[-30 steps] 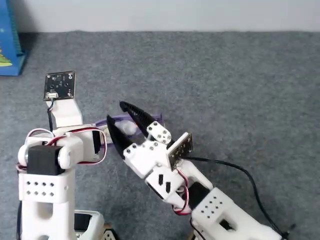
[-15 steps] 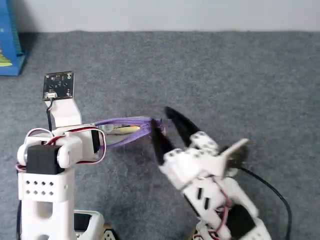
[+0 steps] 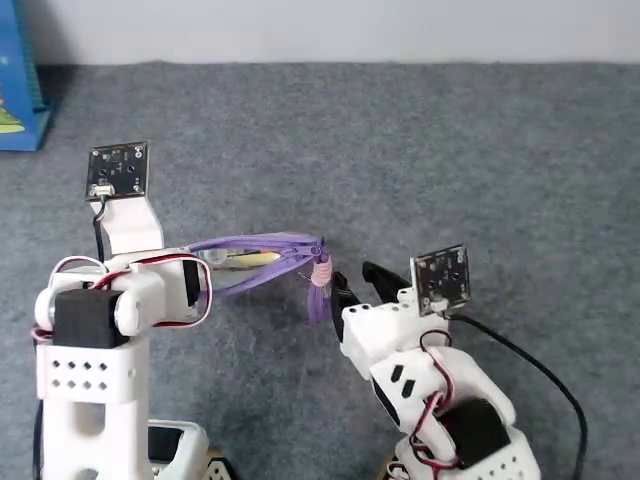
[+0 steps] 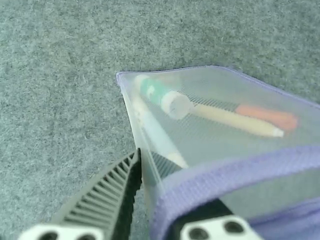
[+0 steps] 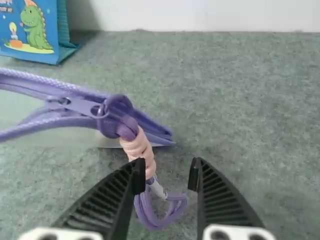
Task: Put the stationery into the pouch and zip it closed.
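My left gripper (image 4: 150,200) clamps the clear purple-edged pouch (image 4: 225,130), so my open right gripper (image 5: 167,167) should pinch the peach-and-purple zipper tassel (image 5: 135,142) squarely, then pull straight along the zip.

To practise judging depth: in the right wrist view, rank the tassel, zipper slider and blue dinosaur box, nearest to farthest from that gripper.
From the right gripper:
1. The tassel, hanging at its open tips.
2. The zipper slider, on the pouch rim.
3. The blue dinosaur box, by the far wall.
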